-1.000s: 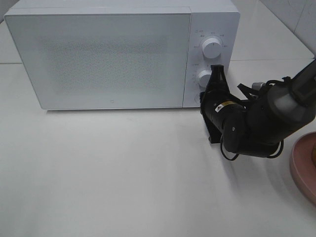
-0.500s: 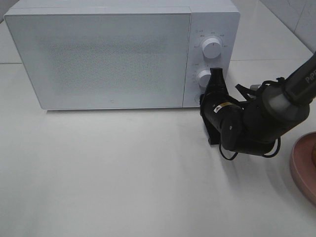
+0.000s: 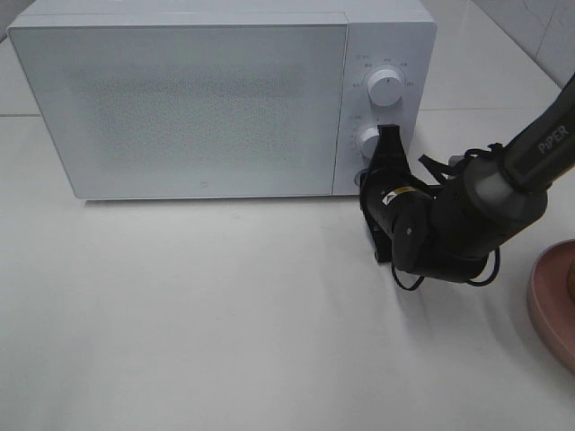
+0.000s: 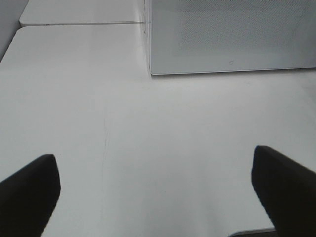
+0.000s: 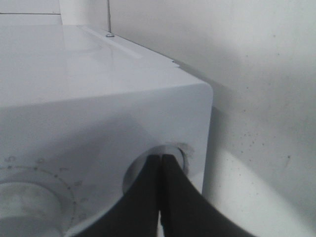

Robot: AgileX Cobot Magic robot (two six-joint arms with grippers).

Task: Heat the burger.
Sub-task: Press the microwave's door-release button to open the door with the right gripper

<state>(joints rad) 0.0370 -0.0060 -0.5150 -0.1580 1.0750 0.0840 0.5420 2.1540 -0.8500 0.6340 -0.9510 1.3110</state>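
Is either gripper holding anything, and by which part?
Nothing held: right gripper is shut, pointing at the microwave's round button; left gripper is open, empty.

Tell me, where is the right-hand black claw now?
The right gripper sits right of centre in the high view, shut tips on the round button at the microwave's lower right front corner, below the lower dial.

The burger is lying out of sight in all three views. The white microwave [image 3: 225, 99] meant to heat it is standing upright along the far edge of the table [image 3: 180, 314], reaching almost from the far left corner to past the middle. Its speckled grey door [image 3: 135, 117] is sitting fully shut and facing forward. Two round white knobs [image 3: 386, 88] are sitting one above the other on the panel to the right of the door.
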